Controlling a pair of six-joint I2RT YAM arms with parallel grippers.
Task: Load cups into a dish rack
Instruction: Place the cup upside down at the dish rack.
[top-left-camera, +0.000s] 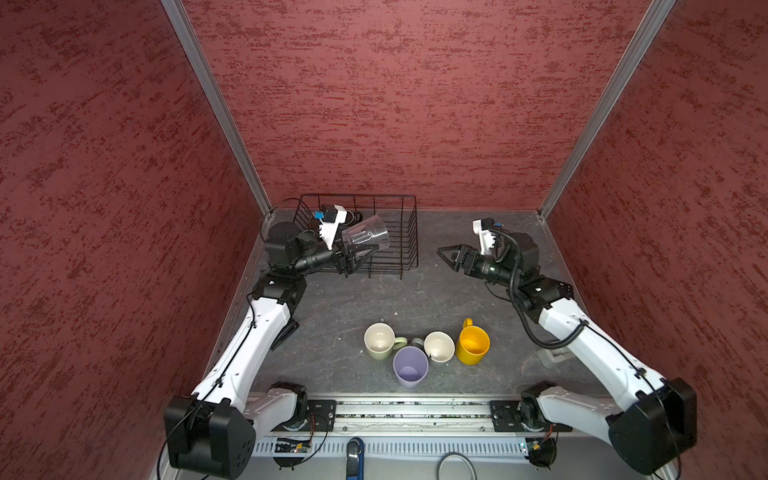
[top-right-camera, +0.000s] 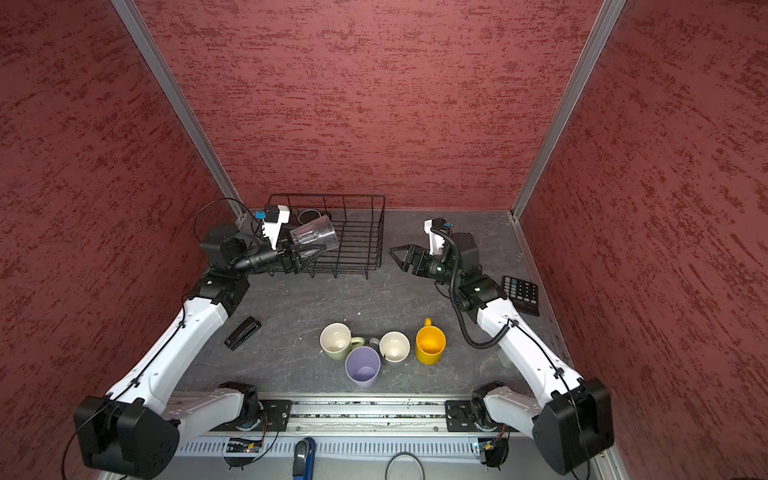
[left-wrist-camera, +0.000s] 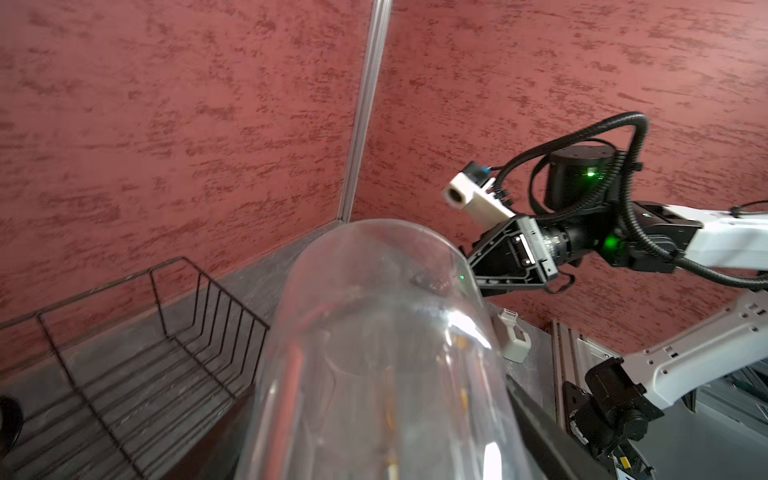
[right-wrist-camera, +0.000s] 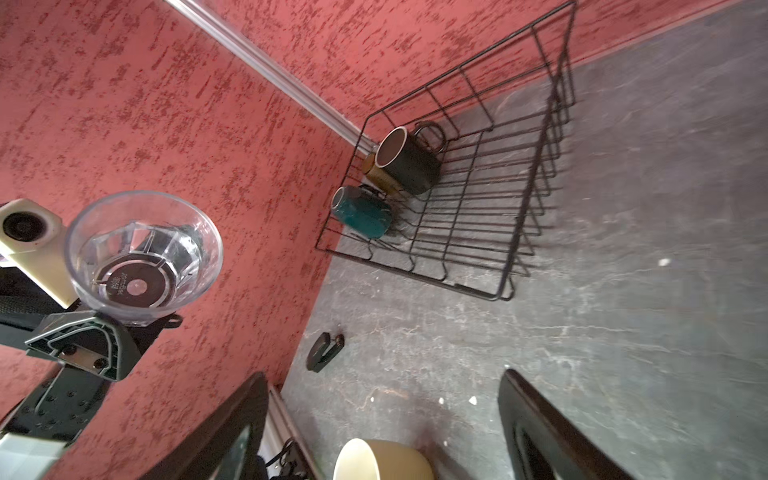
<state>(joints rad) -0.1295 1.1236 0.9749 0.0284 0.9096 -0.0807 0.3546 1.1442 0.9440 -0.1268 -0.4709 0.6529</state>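
Observation:
My left gripper (top-left-camera: 365, 253) is shut on a clear ribbed glass (top-left-camera: 368, 237), tilted on its side in the air over the front left part of the black wire dish rack (top-left-camera: 411, 232). In the left wrist view the glass (left-wrist-camera: 374, 353) fills the space between the fingers (left-wrist-camera: 540, 428). The right wrist view shows a black mug (right-wrist-camera: 409, 162), a teal mug (right-wrist-camera: 361, 212) and an amber tumbler (right-wrist-camera: 376, 176) inside the rack's far left corner. My right gripper (top-left-camera: 446, 253) hangs open and empty to the right of the rack. A pale green mug (top-left-camera: 380, 341), lilac tumbler (top-left-camera: 410, 366), grey mug (top-left-camera: 439, 346) and yellow mug (top-left-camera: 472, 344) stand near the table's front.
A black stapler (top-right-camera: 242, 332) lies by the left arm. A black calculator (top-right-camera: 521, 293) lies at the right edge behind the right arm. A small grey box (top-left-camera: 555, 357) sits under the right forearm. Red walls close in the table on three sides.

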